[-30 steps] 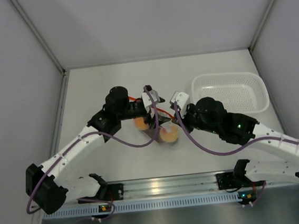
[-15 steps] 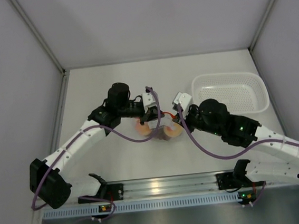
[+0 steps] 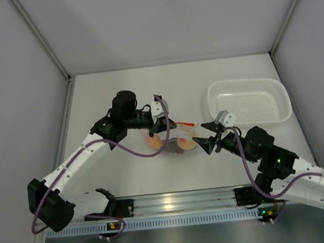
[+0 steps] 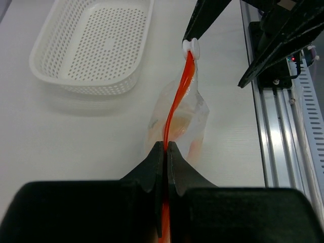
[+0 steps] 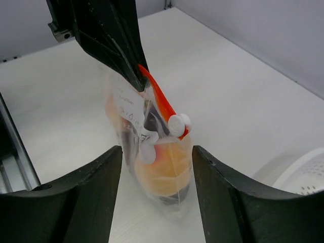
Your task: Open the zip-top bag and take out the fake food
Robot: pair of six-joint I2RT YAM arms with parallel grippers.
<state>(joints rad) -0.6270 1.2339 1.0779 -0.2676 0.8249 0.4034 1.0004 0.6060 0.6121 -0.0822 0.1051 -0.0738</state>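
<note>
The zip-top bag (image 3: 178, 144) is clear and crinkly and hangs in the air over the table between my two grippers. My left gripper (image 4: 166, 147) is shut on its red-orange zip strip (image 4: 177, 101), which runs away from the jaws to a white slider (image 4: 191, 46). In the top view the left gripper (image 3: 164, 128) is at the bag's left end. The fake food shows through the plastic: an orange round fruit (image 5: 162, 169) and a dark piece (image 5: 152, 119). My right gripper (image 5: 157, 149) stands open, its fingers apart on either side of the bag's near end and touching nothing. From above, the right gripper (image 3: 205, 139) sits just right of the bag.
A white perforated basket (image 3: 247, 81) stands at the back right, also seen in the left wrist view as the basket (image 4: 86, 86). An aluminium rail (image 3: 170, 202) runs along the near edge between the arm bases. Grey walls close in the table.
My left gripper has shut on the zip strip. My right gripper has let go, opened and drawn back to the right and nearer. The bag has shifted slightly.
</note>
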